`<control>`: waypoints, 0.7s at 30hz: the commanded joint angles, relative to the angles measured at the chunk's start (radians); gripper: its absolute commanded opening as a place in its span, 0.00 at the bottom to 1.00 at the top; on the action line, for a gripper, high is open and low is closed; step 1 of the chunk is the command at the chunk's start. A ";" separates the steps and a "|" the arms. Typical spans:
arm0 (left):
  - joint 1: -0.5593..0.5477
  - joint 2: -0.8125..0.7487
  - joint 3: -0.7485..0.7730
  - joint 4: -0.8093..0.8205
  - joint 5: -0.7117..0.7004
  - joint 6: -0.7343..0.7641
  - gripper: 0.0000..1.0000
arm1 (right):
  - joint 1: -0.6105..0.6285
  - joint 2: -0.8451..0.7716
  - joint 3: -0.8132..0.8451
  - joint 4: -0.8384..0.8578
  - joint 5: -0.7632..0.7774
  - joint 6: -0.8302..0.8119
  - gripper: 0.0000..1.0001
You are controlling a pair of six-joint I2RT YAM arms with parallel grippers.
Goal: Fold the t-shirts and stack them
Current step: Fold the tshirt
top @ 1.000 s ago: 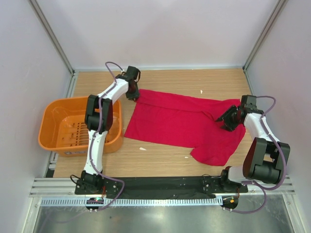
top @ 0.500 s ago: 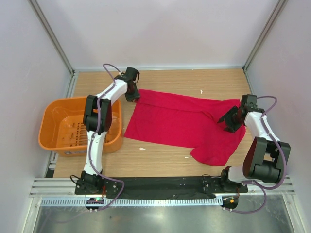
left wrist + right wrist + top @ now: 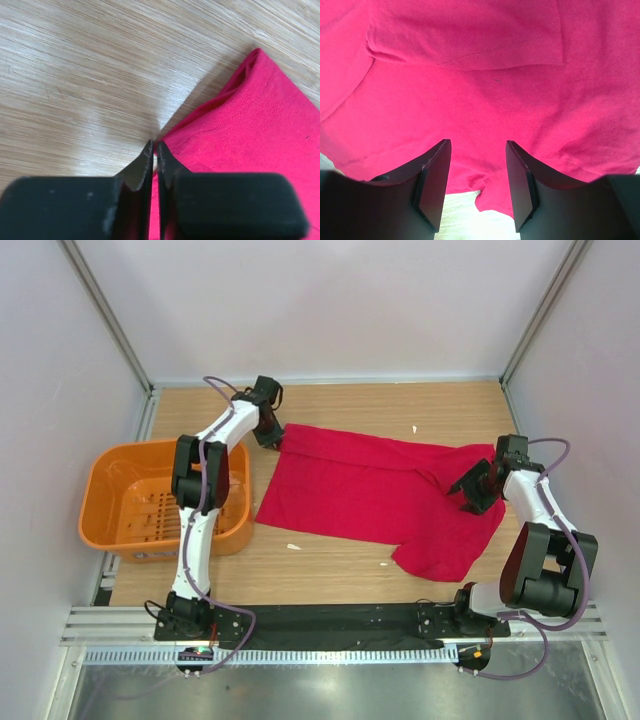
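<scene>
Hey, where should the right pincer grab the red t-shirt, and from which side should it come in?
Probably the free edge of the red t-shirt nearest the open right pincer, where bare table shows. The cloth lies flat, so come straight down from above, with one finger on the table side of that edge and one on the fabric, then close.

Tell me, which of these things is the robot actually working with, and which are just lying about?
Part of the job:
red t-shirt, spread out flat
left fingers, shut on its far corner
right fingers, open over its other end

Just lying about:
orange basket, to the left of the shirt
white scraps, small bits near the shirt
</scene>
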 commanded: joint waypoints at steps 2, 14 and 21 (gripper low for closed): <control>0.008 0.056 0.017 -0.051 0.017 -0.062 0.01 | -0.005 -0.023 0.038 -0.013 0.016 -0.013 0.54; -0.010 -0.094 -0.090 0.059 -0.031 0.010 0.00 | -0.045 0.015 0.045 -0.054 0.102 -0.031 0.44; -0.044 -0.177 -0.153 0.108 -0.043 0.033 0.00 | -0.067 0.078 0.059 -0.011 0.130 -0.044 0.43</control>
